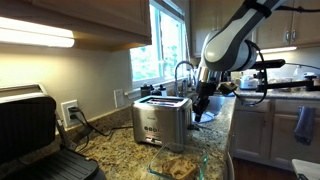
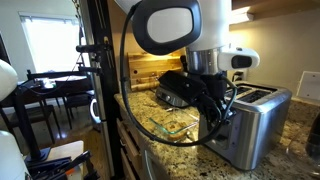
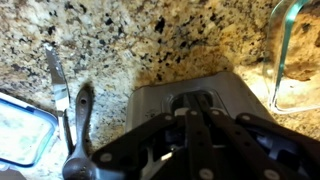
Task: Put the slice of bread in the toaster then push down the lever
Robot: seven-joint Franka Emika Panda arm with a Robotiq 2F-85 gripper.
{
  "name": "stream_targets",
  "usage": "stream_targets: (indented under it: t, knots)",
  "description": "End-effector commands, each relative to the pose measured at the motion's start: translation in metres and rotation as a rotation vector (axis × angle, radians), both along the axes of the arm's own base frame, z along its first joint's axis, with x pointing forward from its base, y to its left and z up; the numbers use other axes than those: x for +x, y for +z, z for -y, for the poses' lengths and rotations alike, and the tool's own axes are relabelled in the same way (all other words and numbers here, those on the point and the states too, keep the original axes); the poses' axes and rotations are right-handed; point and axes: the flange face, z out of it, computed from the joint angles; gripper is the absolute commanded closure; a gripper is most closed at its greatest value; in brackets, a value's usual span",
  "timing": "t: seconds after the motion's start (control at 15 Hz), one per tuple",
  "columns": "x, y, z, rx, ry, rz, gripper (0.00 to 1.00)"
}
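Observation:
The brushed-steel toaster stands on the speckled granite counter. My gripper hangs at its narrow end, fingers pointing down. In the wrist view the black fingers come up from the bottom edge, pressed together, and the gripper is shut with its tips over the lever slot in the toaster's end face. Nothing shows between the fingers. The slice of bread is in a glass dish; the slots on top are plainly visible.
A glass dish with tan contents sits on the counter by the toaster. A black-and-silver grill press stands further along. A knife and a spoon lie beside the toaster. A faucet rises behind.

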Motion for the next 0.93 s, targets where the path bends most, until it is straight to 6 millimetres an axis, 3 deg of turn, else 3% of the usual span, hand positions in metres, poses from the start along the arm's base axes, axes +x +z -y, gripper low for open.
stream_targets:
  t: [0.0,0.87]
  knots:
    - [-0.024,0.016,0.003,0.000,0.008,-0.007,0.98]
    - [-0.054,0.039,0.005,-0.042,0.064,-0.069,0.98]
